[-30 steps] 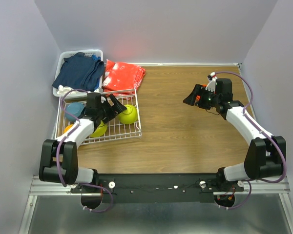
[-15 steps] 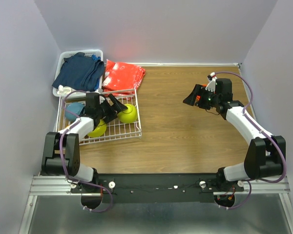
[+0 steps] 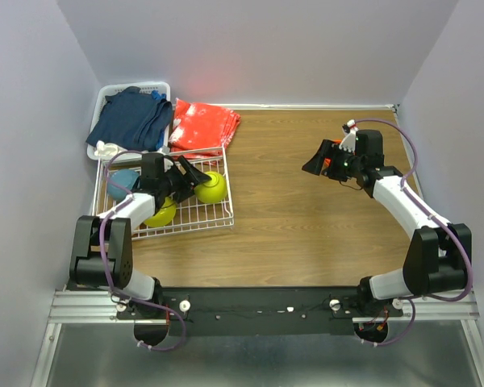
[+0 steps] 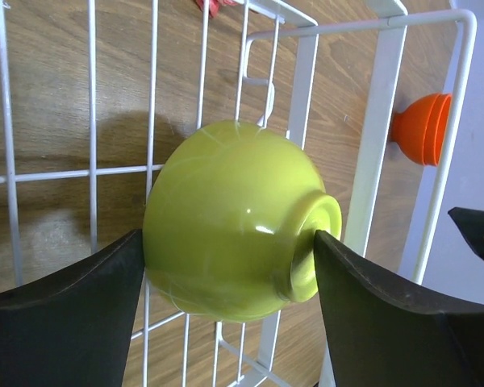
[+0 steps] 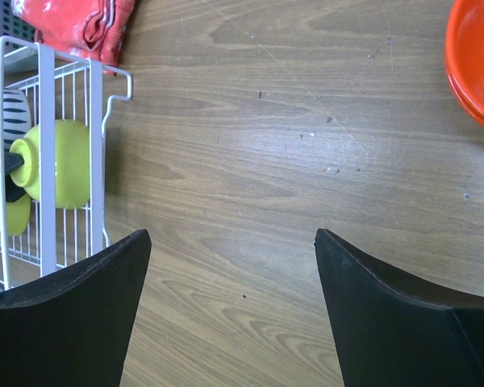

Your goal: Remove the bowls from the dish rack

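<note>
dish rack (image 3: 200,213): white wire, low sides | lime green bowl (image 4: 226,218): inside, tipped on its side

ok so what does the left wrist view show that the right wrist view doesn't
Only the left wrist view: the left tool shut on the lime green bowl, one finger at its side, the other at its foot. Only the right wrist view: the open, empty right tool, a white ribbed bowl and a second lime green bowl. Both: that lime green bowl on its side in the dish rack, the wooden table, and an orange bowl outside the rack, perhaps not the same one.
</note>
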Tool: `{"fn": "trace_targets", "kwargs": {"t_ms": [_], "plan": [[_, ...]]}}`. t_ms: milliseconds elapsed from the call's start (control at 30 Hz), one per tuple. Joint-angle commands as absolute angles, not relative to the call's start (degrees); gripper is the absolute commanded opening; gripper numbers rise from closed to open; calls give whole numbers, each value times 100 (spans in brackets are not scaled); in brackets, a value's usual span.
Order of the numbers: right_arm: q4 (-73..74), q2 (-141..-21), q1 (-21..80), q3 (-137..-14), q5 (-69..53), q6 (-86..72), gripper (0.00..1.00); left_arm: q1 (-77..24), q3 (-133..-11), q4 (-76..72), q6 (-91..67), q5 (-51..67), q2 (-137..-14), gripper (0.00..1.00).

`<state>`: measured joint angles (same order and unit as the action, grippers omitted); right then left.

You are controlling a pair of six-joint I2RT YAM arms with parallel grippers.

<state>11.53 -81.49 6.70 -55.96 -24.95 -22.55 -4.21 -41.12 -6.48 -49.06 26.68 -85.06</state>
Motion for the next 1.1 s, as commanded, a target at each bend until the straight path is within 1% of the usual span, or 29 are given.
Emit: {"fn": "trace_targets", "kwargs": {"t_ms": [0,33,200,233,400,433,567,633,700,733,967,1067], "plan": [[1011,-8209,694,-5546,-2610,-2285,90,-457,-4174,-220,-4799,2698,-8280,72],[1011,-8209,694,-5555,-2610,-2294,90,-457,-4192,-176,-4781,2672,-8244,68],[1002,-8183,694,-5537,-2628,-2303,90,-457,-4324,-9,-4667,2532,-8060,66],[1002,-8165,694,-5537,-2619,-2303,90,-457,-4342,165,-4641,2514,-8033,62],[1002,-8130,703,-5528,-2628,-2303,90,-457,-4526,465,-4465,2365,-7841,60],[1002,-8130,694,-5537,-2628,-2303,90,-457,-4552,562,-4378,2303,-7796,57],[1002,-8112,694,-5528,-2637,-2311,90,-457,-4711,826,-4210,2136,-7647,51],[1002,-8104,694,-5528,-2637,-2311,90,-466,-4790,949,-4140,2101,-7550,47],[993,-8104,694,-5528,-2646,-2320,90,-466,-4869,1019,-4052,2031,-7445,45],[993,-8086,703,-5528,-2646,-2320,90,-466,-4895,1098,-4026,2013,-7418,43],[976,-8025,694,-5537,-2777,-2364,90,-562,-5290,1590,-3490,1723,-7111,42],[1002,-7981,703,-5546,-2804,-2373,90,-878,-5721,2029,-3007,1328,-7014,42]]}}
